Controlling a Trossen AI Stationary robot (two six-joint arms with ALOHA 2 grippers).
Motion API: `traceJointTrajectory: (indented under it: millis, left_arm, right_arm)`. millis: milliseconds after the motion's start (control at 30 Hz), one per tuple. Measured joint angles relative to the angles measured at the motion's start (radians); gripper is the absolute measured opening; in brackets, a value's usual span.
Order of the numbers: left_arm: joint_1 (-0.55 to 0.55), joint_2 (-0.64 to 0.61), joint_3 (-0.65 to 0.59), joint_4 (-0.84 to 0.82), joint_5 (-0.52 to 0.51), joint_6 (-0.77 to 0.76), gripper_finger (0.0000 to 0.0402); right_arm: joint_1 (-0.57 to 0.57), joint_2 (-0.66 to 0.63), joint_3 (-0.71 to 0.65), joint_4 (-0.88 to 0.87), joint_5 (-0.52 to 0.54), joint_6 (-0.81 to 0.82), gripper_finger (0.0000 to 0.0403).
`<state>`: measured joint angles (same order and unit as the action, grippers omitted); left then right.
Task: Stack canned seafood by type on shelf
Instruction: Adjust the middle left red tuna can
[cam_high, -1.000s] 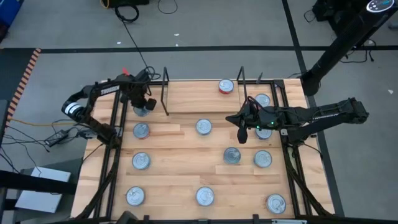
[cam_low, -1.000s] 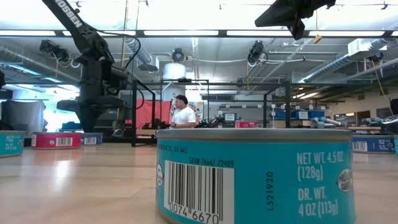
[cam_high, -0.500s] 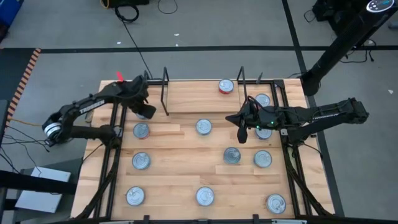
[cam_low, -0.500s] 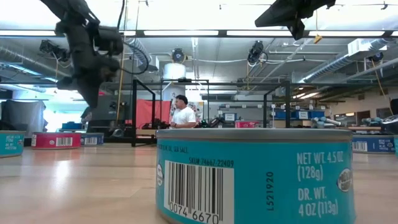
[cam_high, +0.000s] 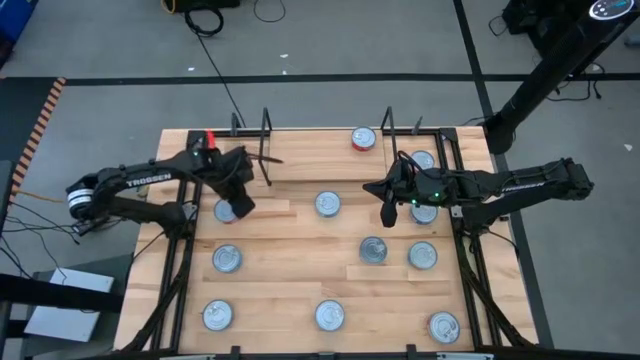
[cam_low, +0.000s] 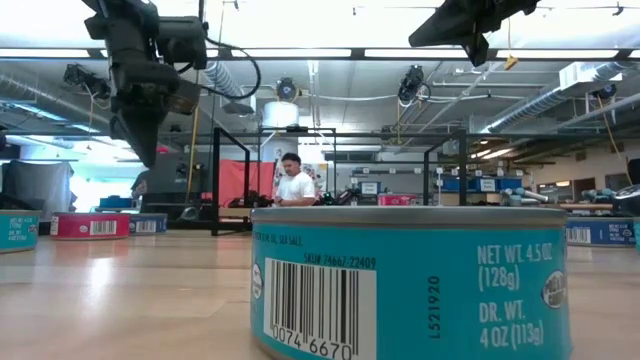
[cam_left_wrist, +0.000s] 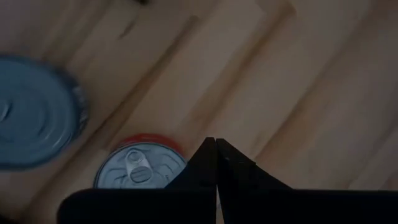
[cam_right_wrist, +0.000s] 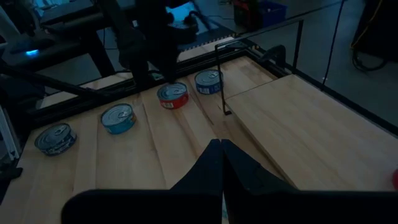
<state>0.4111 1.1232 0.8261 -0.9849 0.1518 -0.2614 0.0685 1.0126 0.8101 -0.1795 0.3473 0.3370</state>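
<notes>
Left hand clenched above a red tin, right hand clenched over the middle of the desk.

The left hand (cam_high: 243, 205) hangs over the red-label tin (cam_left_wrist: 140, 167) just in front of the shelf's left end, its fingers (cam_left_wrist: 211, 163) pressed together and grasping nothing. The right hand (cam_high: 386, 213) is also clenched and empty. The shelf (cam_high: 325, 150) carries one red tin (cam_high: 363, 138); the other tins (cam_high: 328, 204) lie spread over the desk (cam_high: 290, 270).

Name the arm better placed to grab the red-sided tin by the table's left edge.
Left. Its pincer hangs right over the red-sided tin, fingers together, while the right pincer is shut and sits across the table beyond the shelf.
</notes>
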Motion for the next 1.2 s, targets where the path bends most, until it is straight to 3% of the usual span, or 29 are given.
traceJointTrajectory:
  millis: [233, 700, 1067, 1200]
  left_arm:
    - [-0.069, 0.065, 0.001, 0.048, -0.024, 0.096, 0.0001]
    - [-0.073, 0.257, -0.042, 0.022, -0.121, 0.026, 0.0001]
    - [-0.073, 0.241, -0.096, -0.066, -0.212, -0.166, 0.0001]
    - [-0.072, 0.172, -0.096, -0.004, -0.211, -0.220, 0.0001]
  right_arm:
    - [0.000, 0.000, 0.000, 0.001, 0.000, 0.000, 0.0004]
    - [0.000, 0.000, 0.000, 0.006, 0.000, 0.000, 0.0004]
    - [0.000, 0.000, 0.000, 0.006, 0.000, 0.003, 0.0004]
    - [0.000, 0.000, 0.000, 0.006, 0.000, 0.009, 0.0004]
